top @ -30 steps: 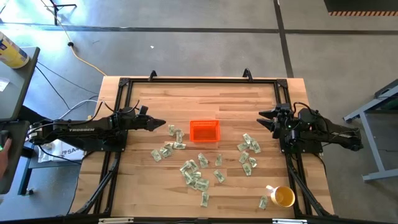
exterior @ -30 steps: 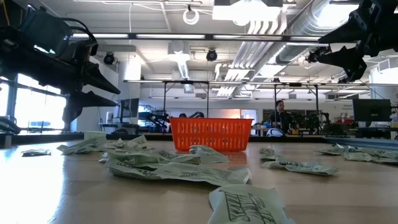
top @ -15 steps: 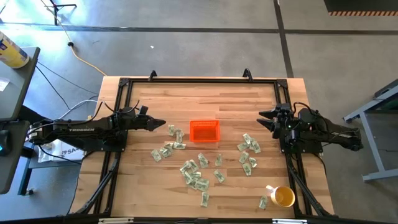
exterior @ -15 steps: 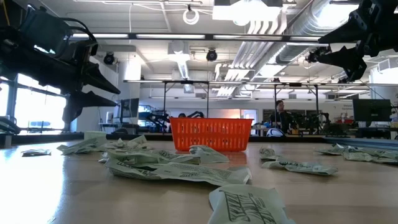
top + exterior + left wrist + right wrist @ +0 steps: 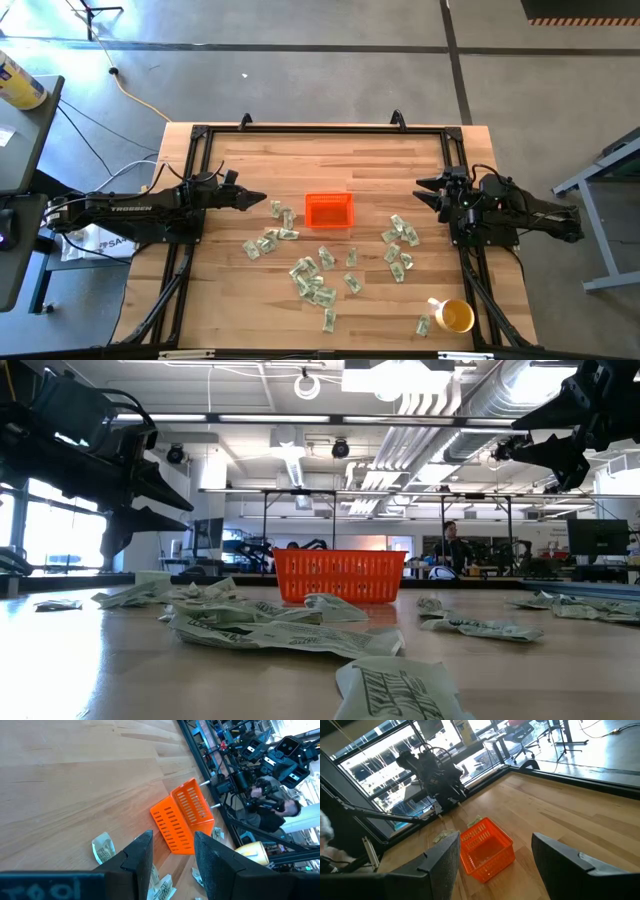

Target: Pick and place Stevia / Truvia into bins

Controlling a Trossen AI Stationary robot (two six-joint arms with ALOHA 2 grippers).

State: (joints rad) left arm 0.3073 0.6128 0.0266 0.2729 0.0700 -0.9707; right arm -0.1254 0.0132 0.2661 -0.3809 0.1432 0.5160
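Several green-and-white sweetener packets [image 5: 315, 282] lie flat and scattered on the wooden table, some left of and below the orange bin [image 5: 329, 210], others to its right [image 5: 402, 236]. The bin stands near the table's middle, also in the low view [image 5: 338, 575] and both wrist views [image 5: 182, 820] [image 5: 486, 847]. My left gripper [image 5: 262, 200] hovers open above the table left of the bin, its fingers [image 5: 172, 855] with nothing between them. My right gripper [image 5: 420, 192] hovers open to the bin's right, its fingers [image 5: 495, 855] bare too.
A yellow mug [image 5: 455, 316] stands at the near right corner with a packet [image 5: 423, 325] beside it. A black metal frame [image 5: 320, 130] runs round the table's edges. Bare wood lies along the far side. A person [image 5: 450, 542] shows in the room behind.
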